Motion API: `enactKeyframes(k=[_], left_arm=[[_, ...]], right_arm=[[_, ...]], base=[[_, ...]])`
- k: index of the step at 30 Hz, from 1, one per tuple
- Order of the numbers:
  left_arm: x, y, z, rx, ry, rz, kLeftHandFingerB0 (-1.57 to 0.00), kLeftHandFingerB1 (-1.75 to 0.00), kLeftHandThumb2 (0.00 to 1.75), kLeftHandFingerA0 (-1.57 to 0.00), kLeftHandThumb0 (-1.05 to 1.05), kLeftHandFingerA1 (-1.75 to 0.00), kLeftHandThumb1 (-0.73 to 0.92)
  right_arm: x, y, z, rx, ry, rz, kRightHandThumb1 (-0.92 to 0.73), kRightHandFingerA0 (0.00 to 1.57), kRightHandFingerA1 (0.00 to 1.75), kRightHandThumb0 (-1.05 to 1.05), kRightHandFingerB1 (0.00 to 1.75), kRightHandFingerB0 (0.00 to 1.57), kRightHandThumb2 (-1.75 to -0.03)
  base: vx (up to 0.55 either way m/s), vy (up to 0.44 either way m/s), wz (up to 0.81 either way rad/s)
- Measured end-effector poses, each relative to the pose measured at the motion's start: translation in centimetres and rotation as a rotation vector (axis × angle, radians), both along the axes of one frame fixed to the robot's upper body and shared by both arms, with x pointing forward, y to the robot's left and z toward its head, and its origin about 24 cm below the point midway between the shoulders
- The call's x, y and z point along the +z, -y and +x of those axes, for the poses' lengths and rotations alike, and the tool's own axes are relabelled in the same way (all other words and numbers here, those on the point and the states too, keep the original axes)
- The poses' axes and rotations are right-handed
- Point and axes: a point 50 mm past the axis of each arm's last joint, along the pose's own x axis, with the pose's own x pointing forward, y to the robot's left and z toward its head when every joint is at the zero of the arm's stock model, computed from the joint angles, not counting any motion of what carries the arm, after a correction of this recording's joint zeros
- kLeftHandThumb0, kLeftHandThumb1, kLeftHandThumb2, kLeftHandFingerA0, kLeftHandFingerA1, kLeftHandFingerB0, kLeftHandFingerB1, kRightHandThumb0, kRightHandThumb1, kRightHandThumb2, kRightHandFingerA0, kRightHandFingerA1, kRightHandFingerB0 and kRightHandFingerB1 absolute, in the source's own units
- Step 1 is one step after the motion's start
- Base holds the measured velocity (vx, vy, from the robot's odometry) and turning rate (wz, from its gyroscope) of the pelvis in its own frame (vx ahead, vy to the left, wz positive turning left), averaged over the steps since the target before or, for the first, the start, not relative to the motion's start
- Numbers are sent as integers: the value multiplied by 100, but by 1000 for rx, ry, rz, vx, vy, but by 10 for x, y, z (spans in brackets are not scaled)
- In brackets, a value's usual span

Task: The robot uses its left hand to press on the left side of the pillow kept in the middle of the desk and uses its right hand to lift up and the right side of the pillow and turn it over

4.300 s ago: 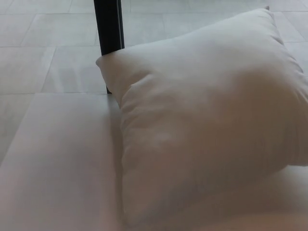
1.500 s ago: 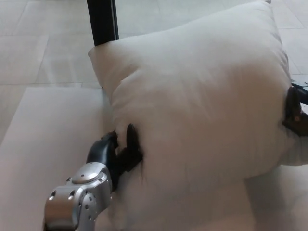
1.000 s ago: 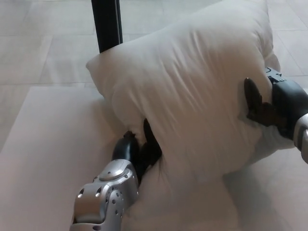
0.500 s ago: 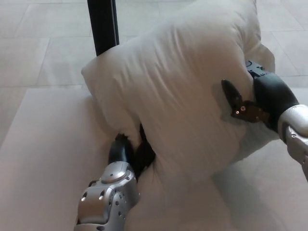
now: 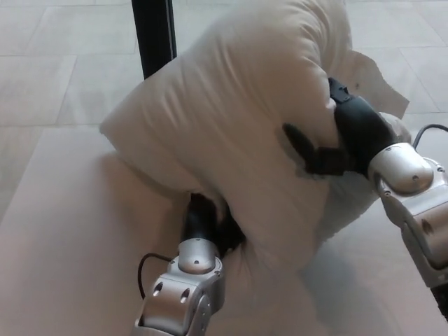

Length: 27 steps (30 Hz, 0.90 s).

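Observation:
A big white pillow (image 5: 231, 119) stands tilted up on the pale desk (image 5: 63, 238), its right side raised and folded over toward the left. My left hand (image 5: 206, 224) is tucked under the pillow's lower left edge, pressing into it; its fingers are mostly hidden by the fabric. My right hand (image 5: 336, 143) pushes into the pillow's right side from behind, a finger (image 5: 297, 143) lying flat on the cloth and the thumb sunk in the fabric.
A black post (image 5: 155, 35) rises beyond the desk at the back left. Pale floor tiles (image 5: 56, 63) lie past the desk's far edge. A thin, flat white piece (image 5: 378, 80) sticks out behind my right wrist.
My right hand has pushed the pillow's right side further up and leftward, folding it over. The left hand has shifted slightly right under the lower edge.

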Motion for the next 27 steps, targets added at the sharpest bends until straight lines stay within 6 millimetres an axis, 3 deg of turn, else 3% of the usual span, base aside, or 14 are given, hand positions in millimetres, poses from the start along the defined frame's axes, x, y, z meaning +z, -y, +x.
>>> enactKeyframes(k=[1, 7, 8, 10, 11, 12, 14, 15, 17, 18, 22, 25, 26, 27], left_arm=[[-1, 2, -1, 5, 1, -7, 0, 0, 91, -19, -97, -56, 62], [-4, 2, -2, 30, 14, -25, 0, 0, 89, -9, -92, -44, 58], [-5, 2, -2, 33, 18, -27, 0, 0, 87, -5, -82, -39, 57], [-5, 2, -2, 37, 25, -28, 0, 0, 63, -4, -73, -48, 70], [-6, 2, -2, 39, 27, -29, 0, 0, 87, -10, -98, -50, 56], [-6, 1, -2, 40, 28, -29, 0, 0, 60, -6, -73, -49, 69], [-8, 0, -3, 44, 30, -30, 0, 0, 88, -10, -97, -54, 58], [-9, 0, -3, 46, 31, -30, 0, 0, 89, -9, -100, -51, 57], [-11, -1, -4, 50, 31, -30, 0, 0, 90, -17, -100, -62, 59], [-11, -2, -4, 50, 32, -30, 0, 0, 60, -19, -78, -66, 67], [-12, -3, -4, 56, 40, -31, 0, 0, 87, -15, -94, -57, 58], [-13, -4, -4, 59, 43, -31, 0, -8, 88, -15, -81, -57, 56], [-13, -4, -4, 60, 45, -31, 0, 0, 60, -15, -73, -65, 64], [-13, -4, -4, 61, 46, -32, 0, -6, 88, -8, -91, -56, 54]], right_arm=[[-1, -2, 0, 1, 3, -9, -73, 72, 128, -99, 49, 10, -63], [-6, -10, -1, -2, 24, -79, -69, 69, 114, -93, 48, 10, -63], [-8, -11, -1, -4, 25, -92, -65, 68, 144, -88, 49, 13, -63], [-10, -11, -2, -10, 31, -112, -61, 76, 152, -83, 47, 18, -59], [-10, -12, -2, -13, 34, -123, -54, 73, 147, -79, 50, 22, -61], [-11, -12, -2, -16, 38, -135, -54, 76, 155, -83, 52, 24, -57], [-13, -13, -2, -18, 43, -156, -43, 95, 142, -82, 58, 24, -89], [-13, -13, -2, -18, 45, -166, -51, 81, 166, -80, 55, 32, -63], [-15, -14, -2, -19, 50, -187, -46, 90, 139, -85, 57, 27, -90], [-15, -14, -2, -20, 51, -190, -47, 87, 136, -84, 57, 27, -89], [-17, -15, -2, -22, 57, -229, -54, 67, 153, -66, 50, 37, -61], [-18, -16, -1, -23, 63, -251, -58, 52, 112, -66, 49, 40, -58], [-18, -16, -1, -23, 65, -257, -56, 58, 124, -65, 48, 42, -58], [-18, -16, -1, -24, 68, -267, -55, 62, 143, -65, 49, 41, -60]], base=[[0, 0, 0], [0, 0, 0], [0, 0, 0], [0, 0, 0], [0, 0, 0], [0, 0, 0], [0, 0, 0], [0, 0, 0], [0, 0, 0], [0, 0, 0], [0, 0, 0], [0, 0, 0], [0, 0, 0], [0, 0, 0]])
